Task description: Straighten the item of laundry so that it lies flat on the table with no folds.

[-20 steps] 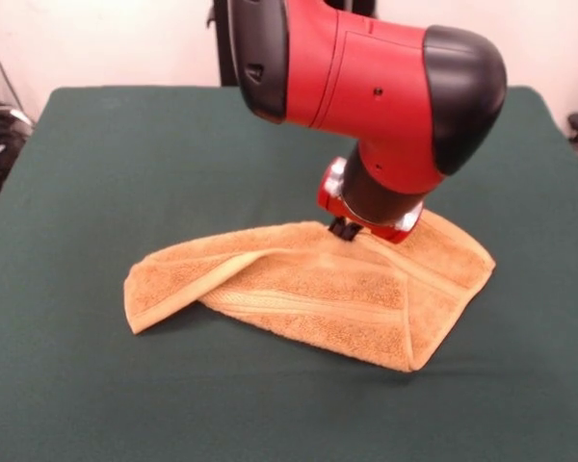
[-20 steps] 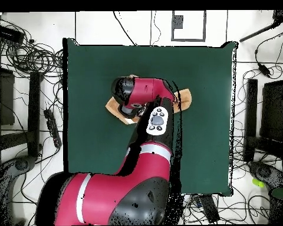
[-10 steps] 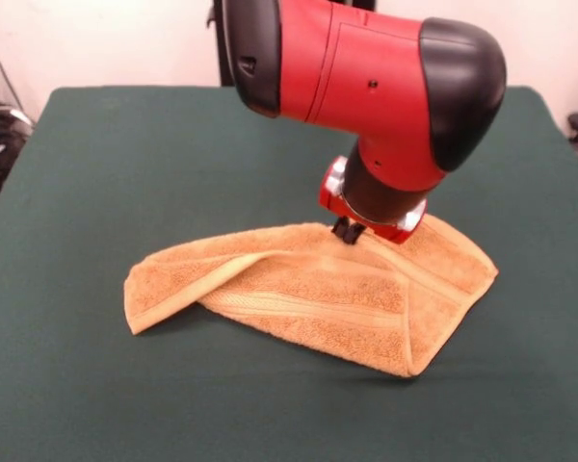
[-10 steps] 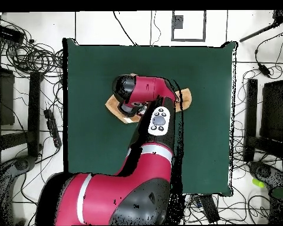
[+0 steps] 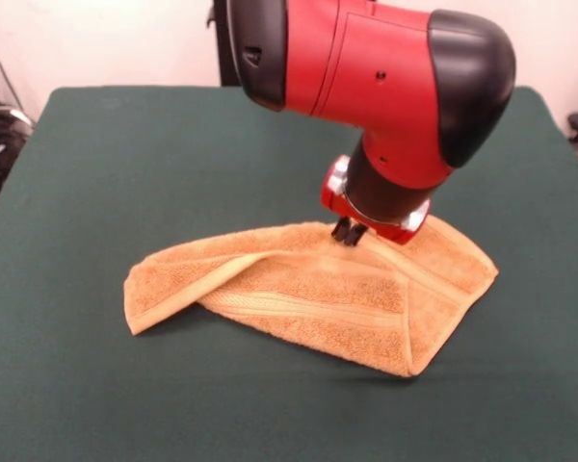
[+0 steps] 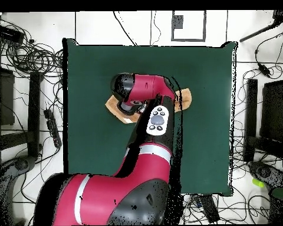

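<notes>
Still lying folded over itself at lower centre of the green table [image 5: 96, 154], the towel [image 5: 308, 298] needing most of its straightening, with the gripper [image 5: 348, 234] hovering at its far edge, grip unreadable.
</notes>
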You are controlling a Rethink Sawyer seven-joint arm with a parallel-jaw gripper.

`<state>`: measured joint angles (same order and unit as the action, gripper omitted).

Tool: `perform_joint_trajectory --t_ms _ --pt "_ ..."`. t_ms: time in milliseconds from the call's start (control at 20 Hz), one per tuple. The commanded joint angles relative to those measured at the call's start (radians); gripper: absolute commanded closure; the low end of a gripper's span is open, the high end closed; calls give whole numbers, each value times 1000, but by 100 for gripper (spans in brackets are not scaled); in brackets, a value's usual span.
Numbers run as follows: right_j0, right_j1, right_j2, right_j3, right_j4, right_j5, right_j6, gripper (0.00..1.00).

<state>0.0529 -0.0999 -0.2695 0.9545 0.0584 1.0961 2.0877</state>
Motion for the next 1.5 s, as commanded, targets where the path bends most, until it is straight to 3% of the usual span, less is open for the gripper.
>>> perform_joint_trajectory --t_ms 50,250,1000,1500 --pt "3 4 52 -35 61 2 246 100" --pt "-11 14 60 -36 61 -13 222 100" --pt "22 208 66 -14 -31 -406 224 100" --pt "24 220 53 -56 -3 -330 210 100"
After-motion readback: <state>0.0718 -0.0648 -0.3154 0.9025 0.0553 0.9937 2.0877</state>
